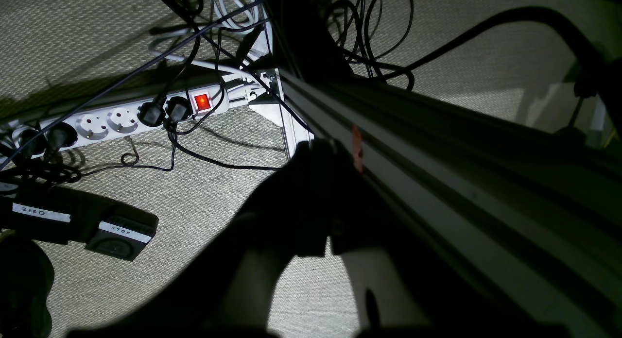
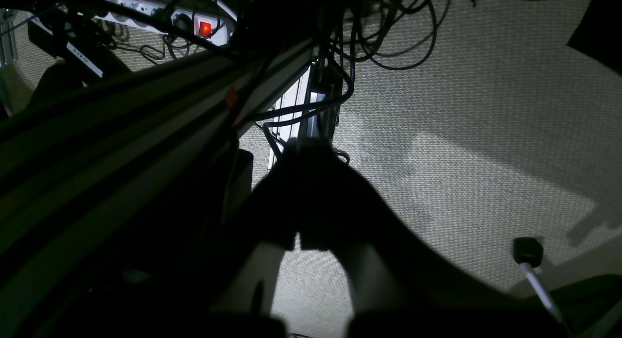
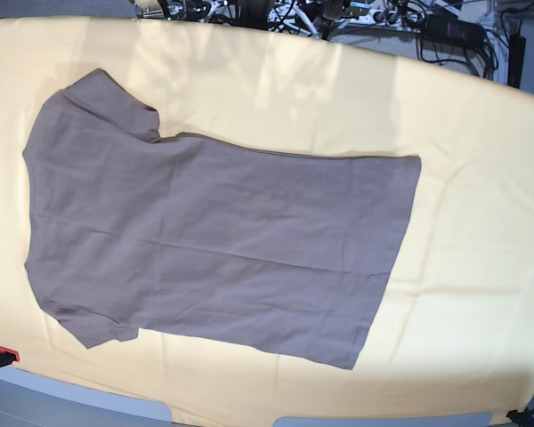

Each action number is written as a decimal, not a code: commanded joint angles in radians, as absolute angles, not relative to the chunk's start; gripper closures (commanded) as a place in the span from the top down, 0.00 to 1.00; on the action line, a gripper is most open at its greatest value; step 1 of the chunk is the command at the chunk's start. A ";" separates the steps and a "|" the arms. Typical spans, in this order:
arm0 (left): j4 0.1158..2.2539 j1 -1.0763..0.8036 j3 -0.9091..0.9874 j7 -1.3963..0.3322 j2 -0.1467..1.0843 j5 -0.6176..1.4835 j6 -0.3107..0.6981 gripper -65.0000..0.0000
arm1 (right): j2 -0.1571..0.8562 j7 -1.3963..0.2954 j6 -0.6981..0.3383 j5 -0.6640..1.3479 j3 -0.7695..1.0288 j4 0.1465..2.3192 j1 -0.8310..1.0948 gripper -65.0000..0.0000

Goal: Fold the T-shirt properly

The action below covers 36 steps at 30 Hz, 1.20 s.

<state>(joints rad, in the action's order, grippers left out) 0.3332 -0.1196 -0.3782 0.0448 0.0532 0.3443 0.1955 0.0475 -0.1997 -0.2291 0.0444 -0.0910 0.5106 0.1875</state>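
One T-shirt [image 3: 214, 236] lies on one yellow cloth [image 3: 481, 178]. On the floor: one power strip [image 1: 112, 119] and two labelled black boxes [image 1: 121, 233].

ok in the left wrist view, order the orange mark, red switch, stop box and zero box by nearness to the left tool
From the left tool:
1. orange mark, just right, on the rail
2. red switch, upper left
3. stop box, lower left
4. zero box, far left

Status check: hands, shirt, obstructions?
Left hand and right hand shut, empty, down by the floor. T-shirt flat, unfolded on yellow cloth. No obstructions.
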 commanded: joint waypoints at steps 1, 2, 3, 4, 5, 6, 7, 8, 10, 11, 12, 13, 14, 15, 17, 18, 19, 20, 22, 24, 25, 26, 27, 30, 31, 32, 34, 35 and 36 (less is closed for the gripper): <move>0.341 -0.124 -0.379 0.051 0.049 0.348 0.208 0.00 | 0.050 -0.196 -0.236 0.051 -0.093 0.519 0.188 0.00; 0.341 -0.124 -0.379 0.051 0.049 0.348 0.208 0.00 | 0.050 -0.196 -0.236 0.051 -0.093 0.519 0.188 0.00; 0.341 -0.124 -0.379 0.051 0.049 0.348 0.208 0.00 | 0.050 -0.196 -0.236 0.051 -0.093 0.521 0.188 0.00; 0.341 -0.124 -0.379 0.051 0.049 0.348 0.208 0.00 | 0.050 -0.196 -0.236 0.051 -0.093 0.522 0.188 0.00; 0.341 -0.124 -0.379 0.051 0.049 0.348 0.208 0.00 | 0.050 -0.196 -0.236 0.051 -0.093 0.522 0.188 0.00; 0.341 -0.124 -0.379 0.051 0.049 0.348 0.208 0.00 | 0.050 -0.196 -0.236 0.051 -0.093 0.522 0.188 0.00; 0.341 -0.124 -0.379 0.051 0.050 0.348 0.208 0.00 | 0.050 -0.196 -0.236 0.051 -0.093 0.522 0.188 0.00; 0.341 -0.124 -0.379 0.051 0.050 0.348 0.208 0.00 | 0.050 -0.196 -0.236 0.051 -0.093 0.522 0.188 0.00; 0.341 -0.124 -0.379 0.051 0.050 0.348 0.208 0.00 | 0.050 -0.196 -0.236 0.051 -0.093 0.522 0.188 0.00; 0.341 -0.124 -0.379 0.051 0.050 0.348 0.208 0.00 | 0.051 -0.196 -0.236 0.051 -0.093 0.522 0.188 0.00; 0.341 -0.125 -0.379 0.046 0.050 0.348 0.208 0.00 | 0.051 -0.196 -0.235 0.051 -0.093 0.522 0.189 0.00; 0.341 -0.125 -0.379 0.031 0.050 0.348 0.208 0.00 | 0.051 -0.196 -0.236 0.051 -0.093 0.522 0.189 0.00; 0.341 -0.124 -0.379 0.001 0.050 0.348 0.208 0.00 | 0.051 -0.207 -0.236 0.051 -0.093 0.522 0.189 0.00; 0.344 -0.124 -0.379 -0.033 0.050 0.345 0.208 0.00 | 0.051 -0.235 -0.236 0.051 -0.093 0.522 0.189 0.00; 0.363 -0.133 -0.379 -0.091 0.050 0.309 0.208 0.00 | 0.051 -0.306 -0.236 0.051 -0.093 0.523 0.191 0.00; 0.380 -0.141 -0.379 -0.117 0.051 0.284 0.208 0.00 | 0.053 -0.339 -0.235 0.051 -0.093 0.524 0.195 0.00; 0.399 -0.154 -0.379 -0.139 0.053 0.259 0.209 0.00 | 0.054 -0.359 -0.236 0.051 -0.093 0.530 0.202 0.00; 0.421 -0.168 -0.379 -0.159 0.053 0.237 0.209 0.00 | 0.056 -0.367 -0.236 0.051 -0.093 0.541 0.215 0.00; 0.473 -0.207 -0.379 -0.187 0.053 0.224 0.209 0.00 | 0.072 -0.371 -0.249 0.052 -0.093 0.577 0.257 0.00; 0.530 -0.251 -0.379 -0.192 0.059 0.225 0.209 0.00 | 0.093 -0.371 -0.308 0.052 -0.093 0.624 0.307 0.00; 0.559 -0.273 -0.379 -0.193 0.068 0.225 0.209 0.00 | 0.103 -0.371 -0.347 0.052 -0.093 0.648 0.333 0.00; 0.590 -0.293 -0.379 -0.198 0.074 0.224 0.210 0.00 | 0.113 -0.371 -0.377 0.056 -0.093 0.672 0.359 0.00; 0.621 -0.312 -0.379 -0.212 0.084 0.225 0.210 0.00 | 0.122 -0.371 -0.400 0.070 -0.093 0.694 0.384 0.00; 0.720 -0.365 -0.379 -0.267 0.114 0.225 0.210 0.00 | 0.155 -0.371 -0.421 0.143 -0.093 0.758 0.463 0.00; 0.751 -0.384 -0.379 -0.282 0.125 0.225 0.212 0.00 | 0.165 -0.371 -0.429 0.159 -0.093 0.780 0.489 0.00; 0.781 -0.405 -0.379 -0.298 0.138 0.225 0.213 0.00 | 0.175 -0.372 -0.442 0.166 -0.093 0.803 0.514 0.00; 0.839 -0.446 -0.379 -0.324 0.170 0.226 0.216 0.00 | 0.198 -0.374 -0.467 0.179 -0.093 0.857 0.569 0.00; 0.870 -0.468 -0.379 -0.331 0.191 0.226 0.216 0.00 | 0.208 -0.381 -0.478 0.194 -0.093 0.888 0.598 0.00; 0.900 -0.492 -0.379 -0.333 0.202 0.226 0.216 0.00 | 0.216 -0.387 -0.484 0.211 -0.093 0.922 0.627 0.00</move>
